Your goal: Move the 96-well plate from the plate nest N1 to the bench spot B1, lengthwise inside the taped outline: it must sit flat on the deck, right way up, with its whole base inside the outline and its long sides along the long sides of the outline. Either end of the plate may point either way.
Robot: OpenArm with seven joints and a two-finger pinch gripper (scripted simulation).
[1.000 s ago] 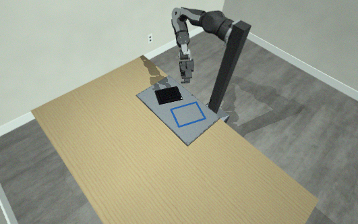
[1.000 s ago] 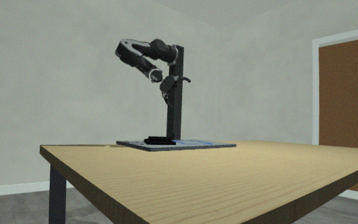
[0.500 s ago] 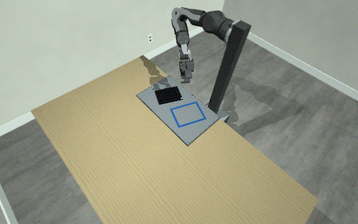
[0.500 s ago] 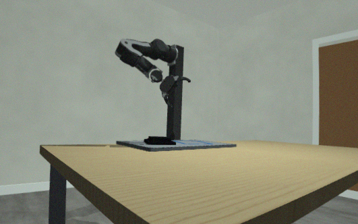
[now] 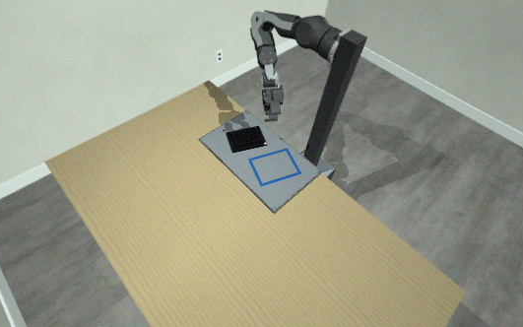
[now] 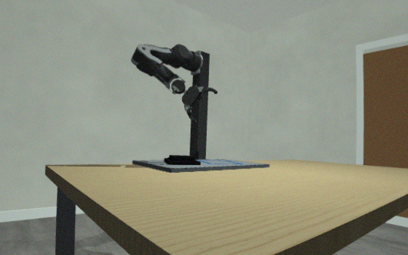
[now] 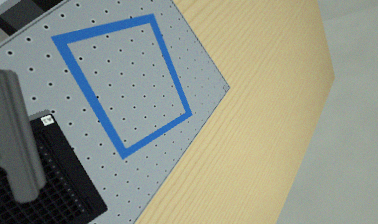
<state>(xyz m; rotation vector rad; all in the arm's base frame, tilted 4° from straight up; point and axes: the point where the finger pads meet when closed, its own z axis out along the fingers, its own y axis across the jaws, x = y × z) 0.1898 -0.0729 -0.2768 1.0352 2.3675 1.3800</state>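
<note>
The black 96-well plate [image 5: 245, 138] sits in its nest on the grey perforated deck [image 5: 266, 161], at the deck's far end. It also shows in the side view [image 6: 181, 159] and at the lower left of the wrist view [image 7: 45, 190]. The blue taped outline [image 5: 274, 166] lies empty on the deck beside the plate and also shows in the wrist view [image 7: 122, 80]. My gripper [image 5: 271, 116] hangs open and empty well above the deck, past the plate's far side. One grey finger [image 7: 15, 140] shows in the wrist view over the plate.
The arm's dark post [image 5: 335, 98] stands at the deck's right edge, close to the outline. The deck lies on a long wooden table [image 5: 246, 236], whose edge runs just beside the deck.
</note>
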